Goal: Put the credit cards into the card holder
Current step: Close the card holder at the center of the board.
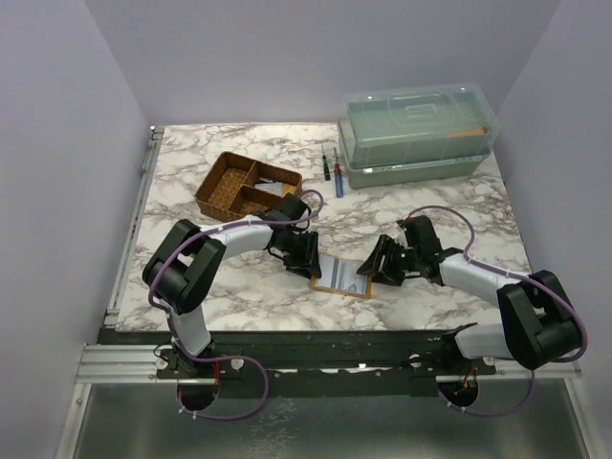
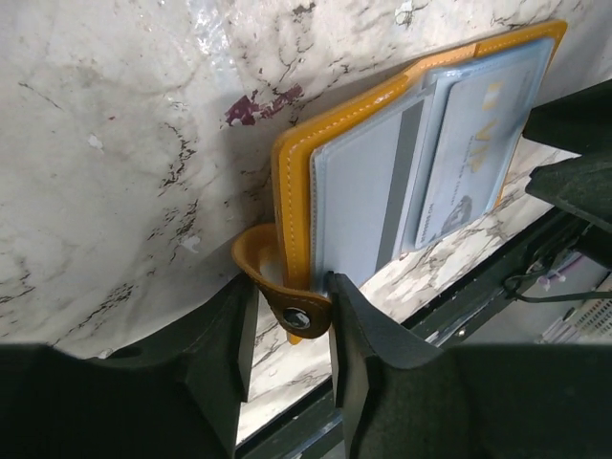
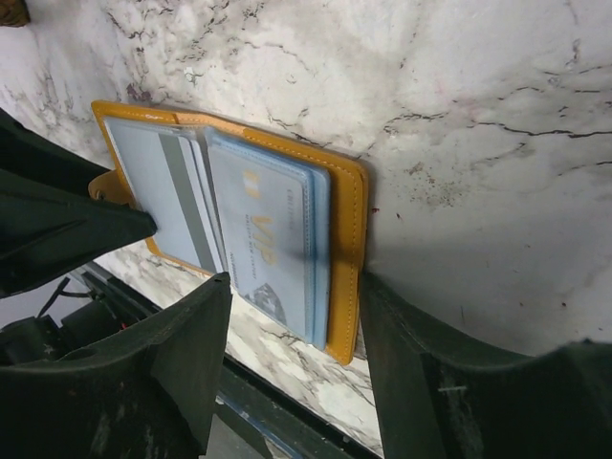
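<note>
Gleaming marble tabletop [image 1: 191, 158], lilac walls [image 1: 57, 143]

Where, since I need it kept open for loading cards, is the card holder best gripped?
Likely the orange snap tab, approached from the robot's left: the card holder lies flat and open, and only that tab curls up.
</note>
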Tool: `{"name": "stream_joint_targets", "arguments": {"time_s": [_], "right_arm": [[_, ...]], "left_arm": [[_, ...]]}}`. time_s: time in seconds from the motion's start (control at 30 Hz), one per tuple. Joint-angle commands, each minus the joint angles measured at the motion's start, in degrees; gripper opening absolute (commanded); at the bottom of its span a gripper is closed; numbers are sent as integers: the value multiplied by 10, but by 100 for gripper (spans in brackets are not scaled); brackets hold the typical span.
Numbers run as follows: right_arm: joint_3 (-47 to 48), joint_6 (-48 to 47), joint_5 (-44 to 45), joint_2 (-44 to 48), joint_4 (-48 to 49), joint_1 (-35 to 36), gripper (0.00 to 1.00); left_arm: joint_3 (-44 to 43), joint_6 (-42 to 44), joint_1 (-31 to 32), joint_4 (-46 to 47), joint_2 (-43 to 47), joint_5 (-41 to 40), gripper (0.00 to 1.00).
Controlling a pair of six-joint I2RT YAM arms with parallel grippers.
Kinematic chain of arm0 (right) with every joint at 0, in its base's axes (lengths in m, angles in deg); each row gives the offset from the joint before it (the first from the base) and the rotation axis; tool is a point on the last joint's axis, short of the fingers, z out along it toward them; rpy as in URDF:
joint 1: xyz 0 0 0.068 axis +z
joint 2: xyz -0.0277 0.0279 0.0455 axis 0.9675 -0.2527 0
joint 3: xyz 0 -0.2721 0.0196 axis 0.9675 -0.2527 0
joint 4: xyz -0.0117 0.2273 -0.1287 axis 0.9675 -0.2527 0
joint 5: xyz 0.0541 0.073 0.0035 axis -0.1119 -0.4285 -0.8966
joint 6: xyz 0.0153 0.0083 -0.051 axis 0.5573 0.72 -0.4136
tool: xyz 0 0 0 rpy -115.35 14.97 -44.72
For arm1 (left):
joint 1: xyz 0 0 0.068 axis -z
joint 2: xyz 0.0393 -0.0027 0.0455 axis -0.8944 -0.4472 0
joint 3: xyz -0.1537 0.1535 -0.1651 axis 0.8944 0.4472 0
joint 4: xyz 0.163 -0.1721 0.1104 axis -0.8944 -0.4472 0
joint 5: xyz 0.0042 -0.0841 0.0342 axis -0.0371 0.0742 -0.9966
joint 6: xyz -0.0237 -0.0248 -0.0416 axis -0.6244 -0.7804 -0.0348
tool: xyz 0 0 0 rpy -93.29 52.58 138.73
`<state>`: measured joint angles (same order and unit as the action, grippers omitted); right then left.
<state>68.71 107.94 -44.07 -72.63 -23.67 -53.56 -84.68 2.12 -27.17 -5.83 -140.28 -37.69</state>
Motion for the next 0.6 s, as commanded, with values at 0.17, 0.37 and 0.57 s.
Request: {"name": "stream_joint_targets", "arguments": {"time_s": [0.17,0.37,0.57], "right_arm": [[-29,11,22,0,-24,12,61],[-22,19,59,16,-117,12,60],[-55,42,21,41,-97,14,60]], "left_arm": [[35,-55,5,108,-9,54,25],[40,-57,-3,109,-10,61,21],[52,-69,-3,121,-6,65,17]]}}
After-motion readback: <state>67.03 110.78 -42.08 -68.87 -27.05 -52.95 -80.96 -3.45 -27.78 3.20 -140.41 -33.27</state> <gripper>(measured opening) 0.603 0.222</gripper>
